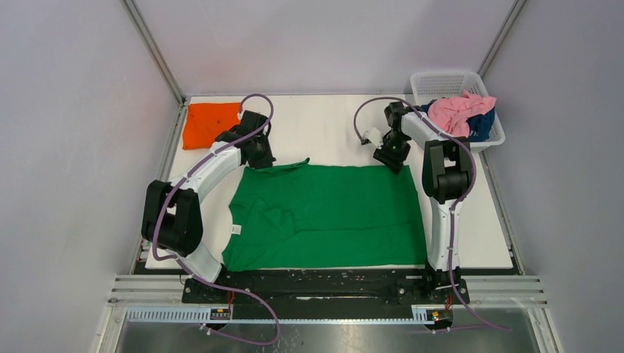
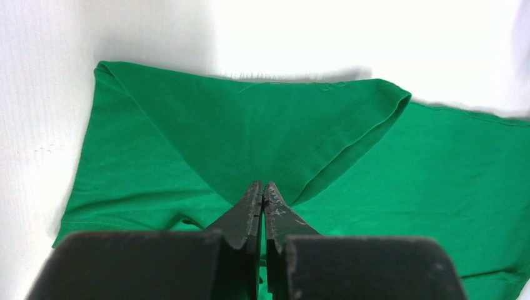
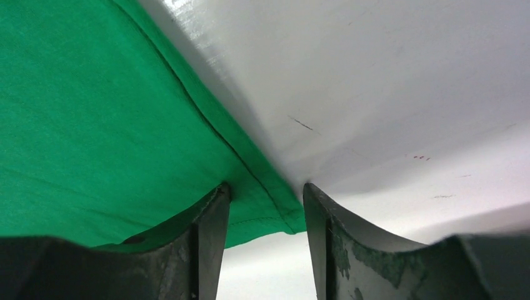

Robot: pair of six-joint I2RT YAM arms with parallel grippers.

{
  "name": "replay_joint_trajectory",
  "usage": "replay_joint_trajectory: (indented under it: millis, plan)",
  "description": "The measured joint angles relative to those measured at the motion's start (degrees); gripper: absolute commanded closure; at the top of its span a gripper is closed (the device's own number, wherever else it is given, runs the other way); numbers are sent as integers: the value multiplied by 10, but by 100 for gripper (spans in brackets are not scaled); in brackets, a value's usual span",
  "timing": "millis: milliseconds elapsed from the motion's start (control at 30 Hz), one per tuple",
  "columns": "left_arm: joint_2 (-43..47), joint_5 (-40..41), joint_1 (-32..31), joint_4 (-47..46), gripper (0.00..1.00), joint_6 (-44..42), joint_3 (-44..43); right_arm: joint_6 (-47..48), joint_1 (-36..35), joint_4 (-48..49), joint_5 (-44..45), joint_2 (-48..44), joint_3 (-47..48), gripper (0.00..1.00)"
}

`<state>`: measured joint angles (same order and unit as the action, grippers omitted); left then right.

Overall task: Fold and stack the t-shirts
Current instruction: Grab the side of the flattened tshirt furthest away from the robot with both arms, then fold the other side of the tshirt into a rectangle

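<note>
The bright green t-shirt lies spread flat on the white table, its white neck label at the left. My left gripper is at the shirt's far left corner. In the left wrist view it is shut on the tip of the green sleeve, which is folded over the body. My right gripper is at the far right corner. In the right wrist view it is open, its jaws either side of the hem corner. The folded orange t-shirt lies at the far left.
A white basket at the far right corner holds the crumpled pink t-shirt and the navy one. Grey walls and metal posts close in the table on three sides.
</note>
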<state>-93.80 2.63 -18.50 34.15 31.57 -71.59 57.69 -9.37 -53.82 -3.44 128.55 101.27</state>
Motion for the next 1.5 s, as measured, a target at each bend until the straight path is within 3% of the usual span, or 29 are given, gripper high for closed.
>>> replay_joint_trajectory:
  millis: [33, 100, 167, 300, 567, 833, 1067, 1500]
  plan:
    - [0, 1, 0, 0, 100, 0, 0, 0, 0, -2, 2, 0, 0, 56]
    - [0, 2, 0, 0, 100, 0, 0, 2, 0, -7, 8, 1, 0, 79]
    - [0, 2, 0, 0, 100, 0, 0, 3, -3, -13, 13, 1, 0, 92]
    - [5, 4, 0, -1, 100, 1, 9, 3, -12, -12, 35, 2, 0, 99]
    - [40, 5, 0, -7, 100, 11, 49, -15, -44, 43, 79, -20, -39, 100]
    - [92, 4, -7, -29, 100, 23, 113, -25, -71, 199, 108, -152, -218, 100]
    - [218, -1, -20, -25, 100, 55, 199, -27, -89, 308, 136, -265, -337, 100]
    - [411, 2, -35, 32, 100, 95, 265, -30, -106, 357, 179, -380, -435, 100]
